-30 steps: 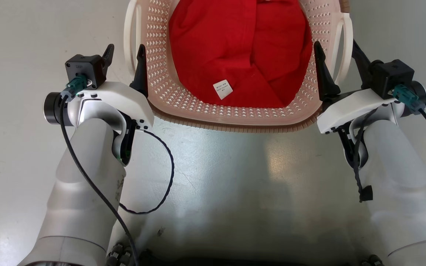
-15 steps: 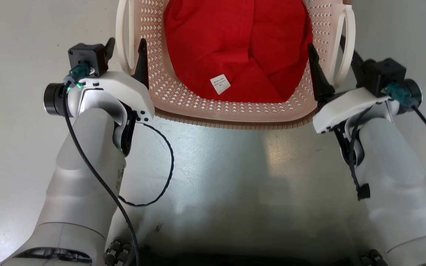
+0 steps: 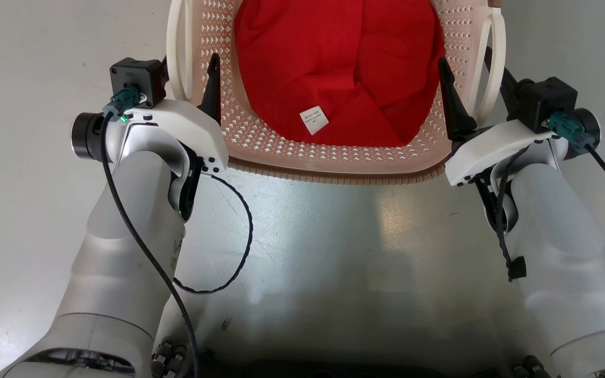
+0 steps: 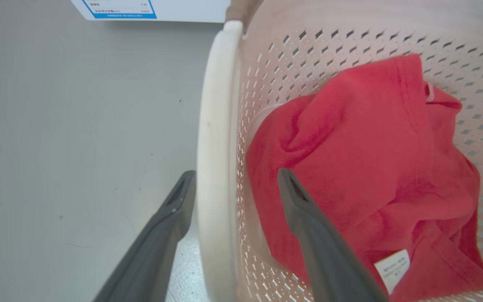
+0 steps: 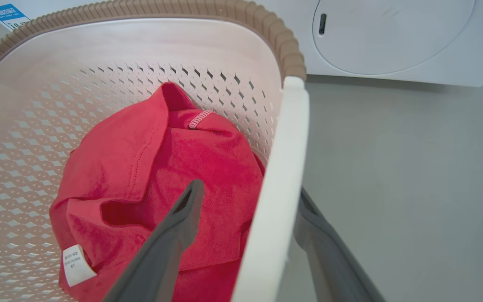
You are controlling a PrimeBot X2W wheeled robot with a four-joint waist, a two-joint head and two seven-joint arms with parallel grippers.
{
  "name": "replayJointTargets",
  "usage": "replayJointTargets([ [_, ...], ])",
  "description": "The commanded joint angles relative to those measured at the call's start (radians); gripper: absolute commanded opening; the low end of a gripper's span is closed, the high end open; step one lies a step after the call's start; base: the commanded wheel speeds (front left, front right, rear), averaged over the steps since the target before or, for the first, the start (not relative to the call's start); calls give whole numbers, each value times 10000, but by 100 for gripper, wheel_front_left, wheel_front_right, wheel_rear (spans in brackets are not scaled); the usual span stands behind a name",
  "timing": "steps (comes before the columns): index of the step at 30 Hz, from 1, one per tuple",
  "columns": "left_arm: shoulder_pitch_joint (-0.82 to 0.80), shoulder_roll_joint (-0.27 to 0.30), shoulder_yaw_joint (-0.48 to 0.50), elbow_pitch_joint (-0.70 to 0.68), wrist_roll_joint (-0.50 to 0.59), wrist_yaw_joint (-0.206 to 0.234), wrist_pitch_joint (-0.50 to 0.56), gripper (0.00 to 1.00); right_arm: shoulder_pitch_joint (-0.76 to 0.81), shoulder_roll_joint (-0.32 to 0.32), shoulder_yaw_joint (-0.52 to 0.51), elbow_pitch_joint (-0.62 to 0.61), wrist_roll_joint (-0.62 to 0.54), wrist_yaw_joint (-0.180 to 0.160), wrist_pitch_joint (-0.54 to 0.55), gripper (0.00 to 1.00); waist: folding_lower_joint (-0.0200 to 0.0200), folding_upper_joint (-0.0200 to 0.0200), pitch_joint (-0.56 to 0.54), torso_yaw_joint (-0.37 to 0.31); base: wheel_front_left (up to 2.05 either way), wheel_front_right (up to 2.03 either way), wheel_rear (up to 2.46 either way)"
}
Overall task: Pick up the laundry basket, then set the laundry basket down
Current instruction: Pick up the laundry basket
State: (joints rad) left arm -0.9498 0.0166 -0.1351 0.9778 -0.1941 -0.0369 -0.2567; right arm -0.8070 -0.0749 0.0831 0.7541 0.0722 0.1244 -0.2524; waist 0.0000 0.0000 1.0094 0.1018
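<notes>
Basket (image 3: 334, 157), red cloth (image 3: 344, 63) inside: low between both arms, seemingly resting on floor (image 3: 308, 252), near washer (image 5: 392, 37). Left gripper (image 4: 236, 176) and right gripper (image 5: 250, 191): both spread wide, gripping nothing, each astride a white side handle, one finger inside the wall, one outside; left handle (image 4: 214, 147), right handle (image 5: 283, 176). Step judged: pick-up, grasp not yet made; next called for: closing both together on the handles, then an even lift to avoid tipping.
</notes>
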Motion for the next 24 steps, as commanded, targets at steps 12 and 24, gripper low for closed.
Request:
replayJointTargets([
  [12,23,336,-156,243,-245,-61,-51,25,-48,247,240,449,-225,63,-94,89,0,0,-156,-65,0,0,0],
  [24,51,336,-583,571,-457,-114,-51,0,-397,247,296,1504,-412,63,-94,0,0,0,-455,-89,0,0,0],
])
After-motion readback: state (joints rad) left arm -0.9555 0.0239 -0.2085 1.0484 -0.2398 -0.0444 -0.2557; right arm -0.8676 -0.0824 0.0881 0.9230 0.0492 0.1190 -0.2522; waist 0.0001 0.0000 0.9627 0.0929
